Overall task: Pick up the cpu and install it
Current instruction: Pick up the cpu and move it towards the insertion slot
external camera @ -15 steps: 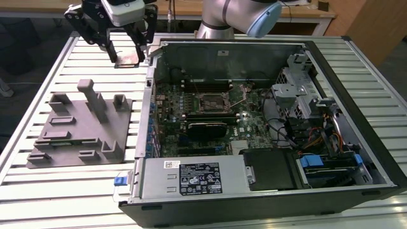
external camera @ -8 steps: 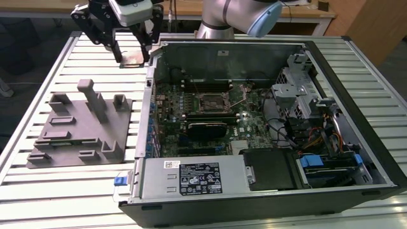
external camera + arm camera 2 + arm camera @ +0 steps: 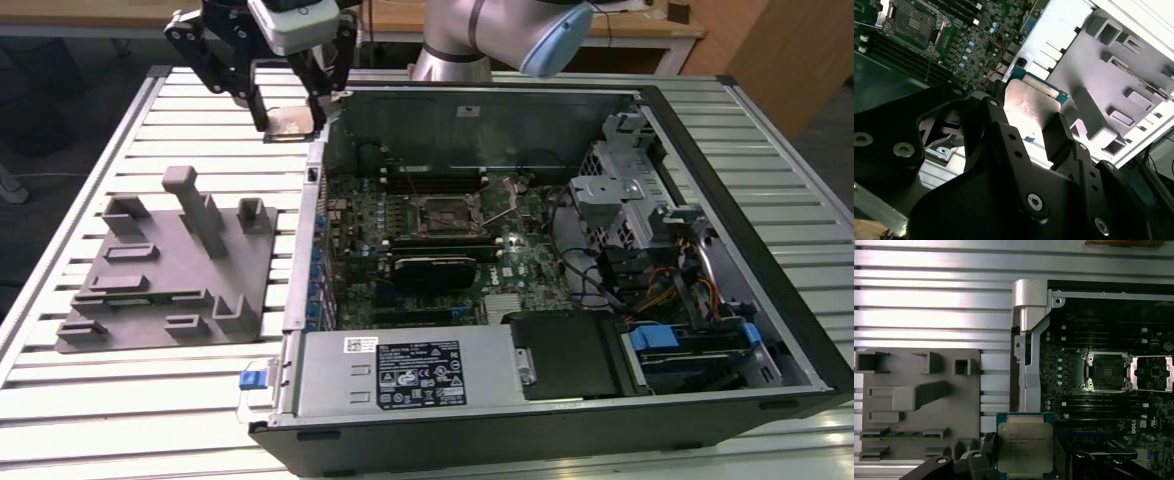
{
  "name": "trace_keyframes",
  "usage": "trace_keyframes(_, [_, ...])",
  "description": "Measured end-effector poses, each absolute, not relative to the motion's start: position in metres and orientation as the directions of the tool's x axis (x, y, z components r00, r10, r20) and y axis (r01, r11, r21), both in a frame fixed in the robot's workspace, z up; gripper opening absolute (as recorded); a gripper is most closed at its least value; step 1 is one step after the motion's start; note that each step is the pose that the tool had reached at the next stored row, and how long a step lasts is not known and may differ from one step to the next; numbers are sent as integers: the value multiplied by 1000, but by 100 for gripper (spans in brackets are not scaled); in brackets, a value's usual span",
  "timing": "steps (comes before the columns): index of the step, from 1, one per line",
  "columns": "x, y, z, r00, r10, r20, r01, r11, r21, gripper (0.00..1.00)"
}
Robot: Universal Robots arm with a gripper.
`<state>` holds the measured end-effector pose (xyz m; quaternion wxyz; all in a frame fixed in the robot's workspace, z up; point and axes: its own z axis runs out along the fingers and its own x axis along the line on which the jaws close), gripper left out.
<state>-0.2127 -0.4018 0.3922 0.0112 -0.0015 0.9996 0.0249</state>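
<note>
My gripper [image 3: 291, 118] hangs above the slatted table, just outside the far corner of the open computer case on the exterior view's left. It is shut on the cpu [image 3: 294, 124], a small flat square chip held by two opposite edges. The chip's silvery top [image 3: 1025, 446] faces the first wrist camera, between black fingers [image 3: 988, 452]. In the second wrist view the cpu [image 3: 1029, 106] sits between the same fingers [image 3: 1058, 136]. The motherboard socket [image 3: 447, 212] lies open inside the case, apart from the chip, and also appears in both wrist views [image 3: 1106, 372] [image 3: 913, 22].
A grey fixture [image 3: 174, 265] with upright posts stands on the table [image 3: 134, 400] beside the case, at the exterior view's left. The case wall [image 3: 310, 230] rises between fixture and motherboard. Drive bays and cables [image 3: 667, 270] fill the case's other side.
</note>
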Motion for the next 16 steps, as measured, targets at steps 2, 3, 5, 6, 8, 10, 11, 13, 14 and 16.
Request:
trace_keyframes(2, [-210,-402,392,-1000,-2,-22,-3,999,50,54])
trace_keyframes(3, [-209,-402,392,-1000,-2,-23,-3,999,50,54])
trace_keyframes(5, [-206,-402,392,-1000,-2,-22,-3,999,50,54])
trace_keyframes(6, [-205,-402,392,-1000,-2,-23,-3,999,50,54])
trace_keyframes(8, [-202,-402,392,-1000,-2,-23,-3,999,50,54])
trace_keyframes(10, [-200,-402,392,-1000,-2,-22,-3,999,50,54])
trace_keyframes(11, [-199,-402,392,-1000,-2,-23,-3,999,50,54])
trace_keyframes(13, [-196,-402,392,-1000,-2,-22,-3,999,50,54])
trace_keyframes(14, [-195,-402,392,-1000,-2,-22,-3,999,50,54])
trace_keyframes(16, [-192,-402,392,-1000,-2,-23,-3,999,50,54])
